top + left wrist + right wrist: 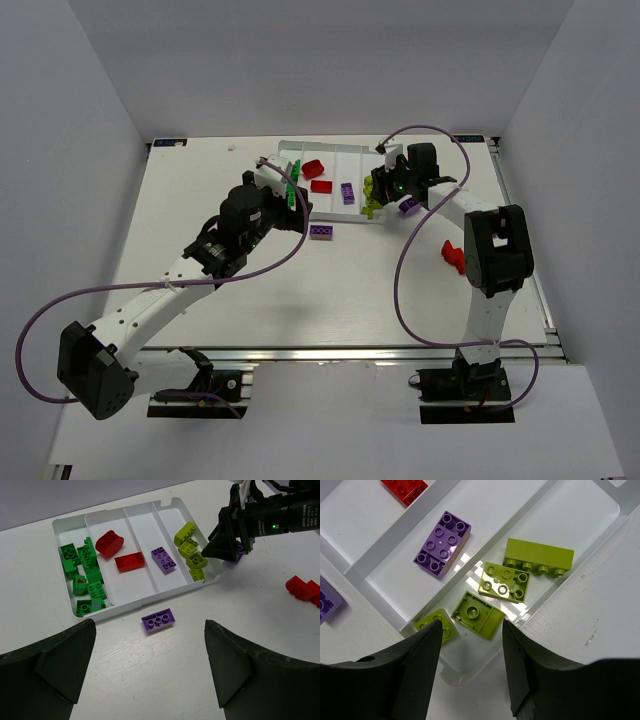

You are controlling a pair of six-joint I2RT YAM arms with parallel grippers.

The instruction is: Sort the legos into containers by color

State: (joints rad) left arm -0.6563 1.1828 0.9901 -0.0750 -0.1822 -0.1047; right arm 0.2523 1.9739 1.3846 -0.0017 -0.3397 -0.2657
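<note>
The white tray (131, 608) has four compartments: green legos (82, 575) at the left, then red (120, 552), one purple (164, 560), and yellow-green (192, 550). A loose purple lego (158, 619) lies on the table just in front of the tray, beyond my left gripper (150, 630), which is wide open and holds nothing. My right gripper (471, 630) hangs open over the near end of the yellow-green compartment. An upside-down yellow-green lego (479, 614) lies loose below its fingers, with other yellow-green legos (504, 581) around it.
A red lego (453, 256) lies on the table to the right, next to the right arm. A small purple piece (408, 206) shows beside the right gripper (385, 190). The tray (330, 148) sits at the far middle of the table.
</note>
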